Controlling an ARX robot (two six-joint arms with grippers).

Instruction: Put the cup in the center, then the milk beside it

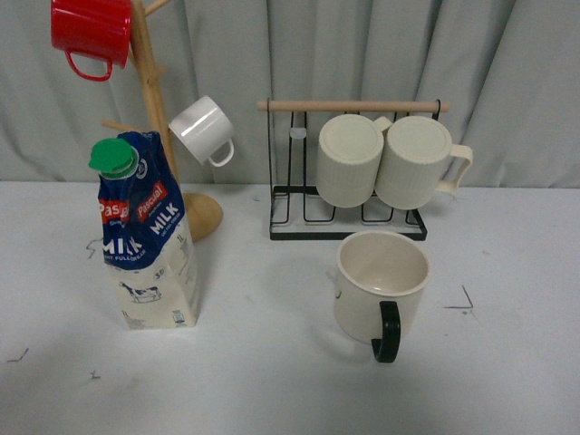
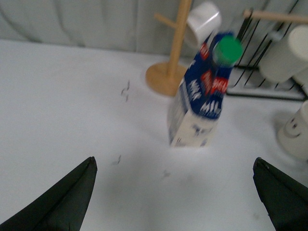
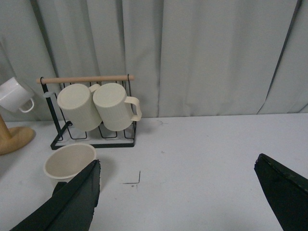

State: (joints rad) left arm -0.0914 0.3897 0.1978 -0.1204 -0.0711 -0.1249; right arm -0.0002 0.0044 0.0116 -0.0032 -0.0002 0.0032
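The cup (image 1: 381, 288), a wide cream mug with a black handle toward me, stands upright on the white table right of middle. Its smiley face shows in the left wrist view (image 2: 294, 131), and its rim shows in the right wrist view (image 3: 70, 161). The milk (image 1: 145, 234), a blue and cream carton with a green cap, stands at the left. It is blurred in the left wrist view (image 2: 202, 98). My left gripper (image 2: 174, 192) is open above bare table, short of the milk. My right gripper (image 3: 177, 192) is open and empty, to the right of the cup. Neither arm shows in the front view.
A black wire rack (image 1: 349, 217) with a wooden bar holds two ribbed cream mugs (image 1: 390, 161) behind the cup. A wooden mug tree (image 1: 159, 118) at the back left carries a red mug (image 1: 91, 32) and a small white mug (image 1: 201, 130). A grey curtain hangs behind.
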